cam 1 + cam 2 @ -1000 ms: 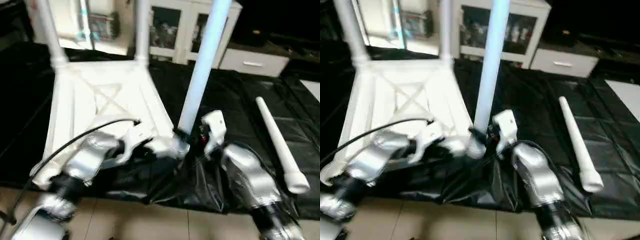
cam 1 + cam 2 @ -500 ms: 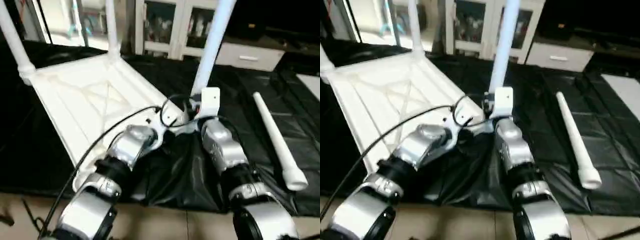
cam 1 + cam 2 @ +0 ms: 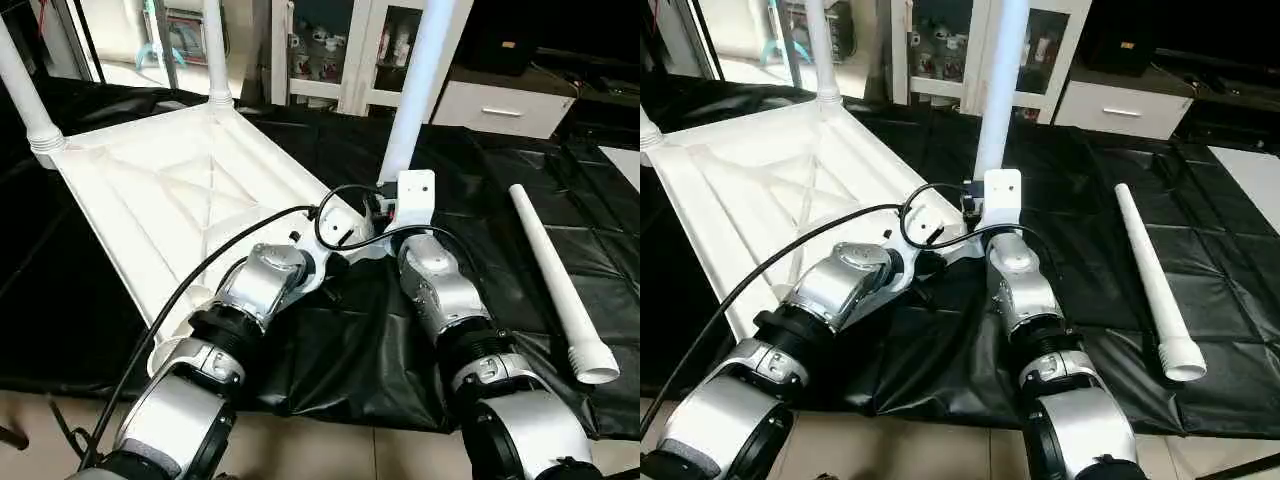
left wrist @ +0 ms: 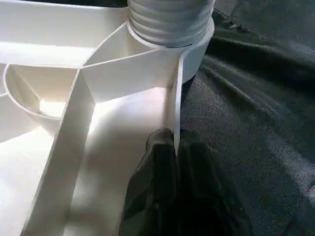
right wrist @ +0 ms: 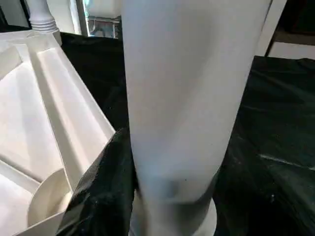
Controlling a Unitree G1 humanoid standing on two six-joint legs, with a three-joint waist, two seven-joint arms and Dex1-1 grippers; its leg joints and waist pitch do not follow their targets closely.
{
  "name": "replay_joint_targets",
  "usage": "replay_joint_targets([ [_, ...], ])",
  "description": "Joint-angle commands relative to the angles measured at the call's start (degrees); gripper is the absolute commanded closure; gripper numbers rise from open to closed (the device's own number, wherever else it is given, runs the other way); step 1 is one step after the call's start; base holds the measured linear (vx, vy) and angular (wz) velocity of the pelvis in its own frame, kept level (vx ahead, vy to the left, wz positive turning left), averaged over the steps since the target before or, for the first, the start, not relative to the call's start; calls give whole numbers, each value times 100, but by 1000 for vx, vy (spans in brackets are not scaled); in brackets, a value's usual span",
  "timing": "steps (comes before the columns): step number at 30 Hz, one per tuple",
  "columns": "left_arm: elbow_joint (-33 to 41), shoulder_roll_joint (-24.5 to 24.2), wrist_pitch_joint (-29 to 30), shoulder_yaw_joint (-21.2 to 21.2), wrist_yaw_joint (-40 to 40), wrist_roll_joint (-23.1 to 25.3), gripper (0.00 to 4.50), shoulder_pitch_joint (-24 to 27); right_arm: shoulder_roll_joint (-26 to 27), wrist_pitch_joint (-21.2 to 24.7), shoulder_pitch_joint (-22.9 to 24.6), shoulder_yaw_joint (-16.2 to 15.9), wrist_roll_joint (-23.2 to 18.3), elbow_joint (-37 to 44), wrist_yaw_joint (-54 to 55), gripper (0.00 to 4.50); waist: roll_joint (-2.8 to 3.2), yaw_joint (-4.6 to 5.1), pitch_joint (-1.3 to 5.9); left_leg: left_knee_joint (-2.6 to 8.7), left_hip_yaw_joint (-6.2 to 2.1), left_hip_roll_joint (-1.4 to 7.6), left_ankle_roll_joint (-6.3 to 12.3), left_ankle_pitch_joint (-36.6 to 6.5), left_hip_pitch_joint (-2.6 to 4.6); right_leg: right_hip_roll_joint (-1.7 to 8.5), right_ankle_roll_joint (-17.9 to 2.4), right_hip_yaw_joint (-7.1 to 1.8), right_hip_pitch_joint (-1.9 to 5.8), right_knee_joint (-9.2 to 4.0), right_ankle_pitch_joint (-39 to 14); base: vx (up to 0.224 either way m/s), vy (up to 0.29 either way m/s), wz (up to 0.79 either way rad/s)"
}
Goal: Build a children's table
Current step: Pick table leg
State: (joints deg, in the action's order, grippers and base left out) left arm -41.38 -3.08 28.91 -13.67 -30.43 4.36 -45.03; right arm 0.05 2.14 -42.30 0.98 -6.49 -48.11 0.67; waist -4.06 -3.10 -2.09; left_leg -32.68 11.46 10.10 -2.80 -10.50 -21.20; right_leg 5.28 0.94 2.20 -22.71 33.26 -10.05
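Left wrist view, gripper [image 4: 173,147] pinching tabletop rim [image 4: 173,105]

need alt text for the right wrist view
The right end effector grips an upright white table leg between its black fingers. Beside it lies the upturned white tabletop on black sheeting, with another fitted leg at a far corner.

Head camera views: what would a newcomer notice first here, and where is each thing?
The upturned white table top lies on the black sheet at the left, with legs standing in its corners. The right tool grips the near upright leg at its base, while the left tool pinches the top's rim beside it. One loose leg lies at the right.
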Motion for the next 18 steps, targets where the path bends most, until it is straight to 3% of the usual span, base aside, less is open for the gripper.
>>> replay_joint_targets([
  [1,55,-75,-360,377,228,-111,450,-228,31,357,390,48,-38,-684,-93,229,44,0,295,411,-115,287,5,-1260,116,287,-1103,-180,162,-302,-714,0,0,0],
  [3,19,-75,-377,373,222,-121,450,-239,33,317,369,87,-44,-730,-121,229,40,3,297,409,-114,287,14,-1259,117,283,-1118,-179,164,-300,-685,0,0,0],
  [5,-7,-80,-391,369,212,-128,450,-242,34,298,360,124,-63,-743,-154,188,48,4,296,411,-115,286,16,-1286,116,284,-1122,-179,165,-303,-721,0,0,0],
  [7,-23,-97,-401,358,186,-132,450,-234,31,273,344,165,-76,-739,-181,184,50,5,305,401,-108,281,21,-1318,109,295,-1164,-182,165,-312,-729,0,0,0],
  [8,-22,-98,-401,358,185,-132,450,-234,31,273,343,166,-76,-738,-183,160,33,-6,301,404,-117,282,28,-1248,86,301,-1150,-183,191,-301,-663,0,0,0],
  [11,-5,-135,-386,346,139,-143,450,-226,25,255,321,186,-82,-719,-239,143,75,7,299,400,-114,285,92,-1157,98,292,-1224,-177,182,-285,-581,0,0,0],
  [18,-34,-183,-400,325,82,-149,450,-247,-10,229,304,192,-44,-617,-350,73,59,4,319,379,-106,284,156,-994,80,302,-1312,-180,209,-259,-373,0,0,0],
])
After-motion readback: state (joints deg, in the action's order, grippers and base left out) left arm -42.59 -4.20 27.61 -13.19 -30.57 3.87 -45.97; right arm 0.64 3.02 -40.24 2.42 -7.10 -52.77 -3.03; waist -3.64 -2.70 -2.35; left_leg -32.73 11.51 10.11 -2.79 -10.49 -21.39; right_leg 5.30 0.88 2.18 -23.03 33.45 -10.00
